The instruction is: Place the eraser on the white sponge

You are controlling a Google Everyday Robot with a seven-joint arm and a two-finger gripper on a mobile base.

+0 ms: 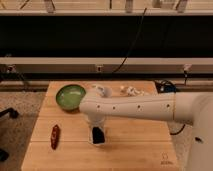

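Observation:
My gripper [98, 134] hangs from the white arm [135, 107] that reaches in from the right, low over the middle of the wooden table [140, 145]. It is opening around the eraser [99, 136], a small black block upright between the fingers. The white sponge is almost wholly hidden under the gripper and eraser. Only a pale sliver of it [92, 137] shows at the eraser's left edge. I cannot tell whether the eraser touches the sponge.
A green bowl [70, 96] sits at the back left, partly behind the arm. A dark red elongated item [55, 136] lies at the front left. A translucent cup [103, 90] and a white tube-like bottle [132, 91] stand at the back.

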